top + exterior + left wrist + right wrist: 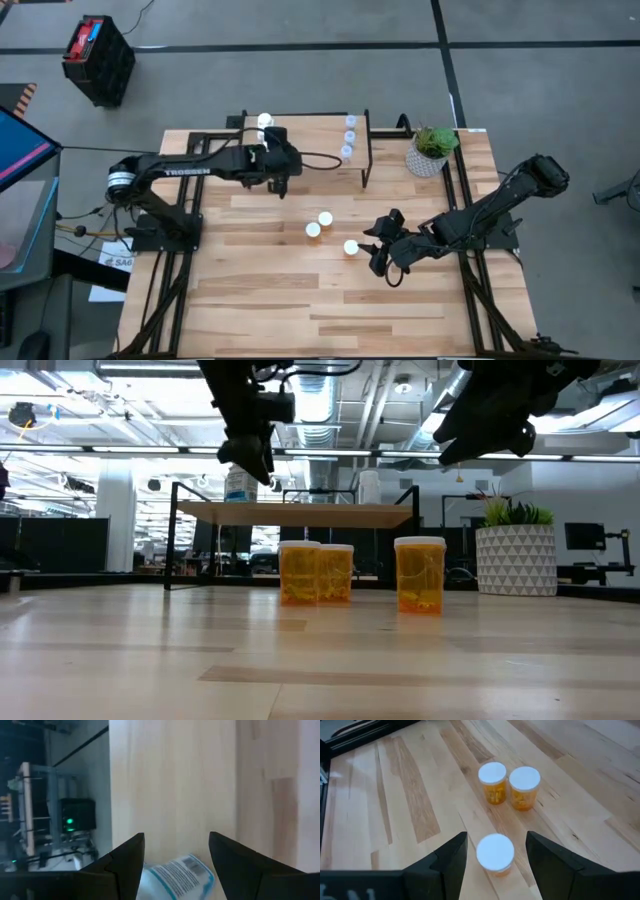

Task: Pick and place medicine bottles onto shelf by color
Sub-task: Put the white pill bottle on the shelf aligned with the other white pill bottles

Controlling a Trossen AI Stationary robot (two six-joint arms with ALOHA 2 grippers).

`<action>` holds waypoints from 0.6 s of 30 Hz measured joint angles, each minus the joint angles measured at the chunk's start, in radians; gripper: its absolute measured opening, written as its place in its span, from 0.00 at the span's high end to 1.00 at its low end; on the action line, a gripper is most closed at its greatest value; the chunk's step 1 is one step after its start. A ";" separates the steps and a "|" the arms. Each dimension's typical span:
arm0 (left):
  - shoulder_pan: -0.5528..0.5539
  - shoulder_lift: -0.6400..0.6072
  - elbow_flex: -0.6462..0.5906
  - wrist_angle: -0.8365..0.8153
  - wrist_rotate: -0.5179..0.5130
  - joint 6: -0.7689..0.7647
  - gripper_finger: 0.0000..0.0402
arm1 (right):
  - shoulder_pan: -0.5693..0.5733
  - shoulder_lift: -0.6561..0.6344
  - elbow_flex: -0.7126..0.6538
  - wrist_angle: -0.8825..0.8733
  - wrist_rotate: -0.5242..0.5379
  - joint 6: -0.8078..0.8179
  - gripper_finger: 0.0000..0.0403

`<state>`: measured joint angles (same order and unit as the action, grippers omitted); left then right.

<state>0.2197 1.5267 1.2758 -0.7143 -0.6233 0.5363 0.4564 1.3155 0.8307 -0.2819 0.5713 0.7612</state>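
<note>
Three orange bottles (pixel 328 229) on table; left hand (pixel 176 865) holds blue-labelled bottle (pixel 175 876); right hand (pixel 495 851) part open; arm reads TROSSEN

So we've got a light wooden bench (pixel 260 300) here, made of plank strips. Three orange bottles (pixel 325 219) with white caps stand out in the open on it: two right next to each other, the third (pixel 351 247) a little apart. Toward the far edge sits the shelf (pixel 300 513) on thin black legs, with a white bottle (pixel 264 121) at one end and three clear bottles (pixel 350 135) in a row at the other. A white plant pot (pixel 428 158) stands on the bench just beside the shelf.
</note>
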 joint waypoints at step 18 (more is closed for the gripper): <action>0.085 0.030 0.000 0.016 -0.173 0.048 0.48 | 0.000 0.000 0.000 -0.001 0.000 0.000 0.45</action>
<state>0.3052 1.5570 1.2762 -0.6988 -0.7960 0.5846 0.4564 1.3155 0.8307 -0.2825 0.5713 0.7612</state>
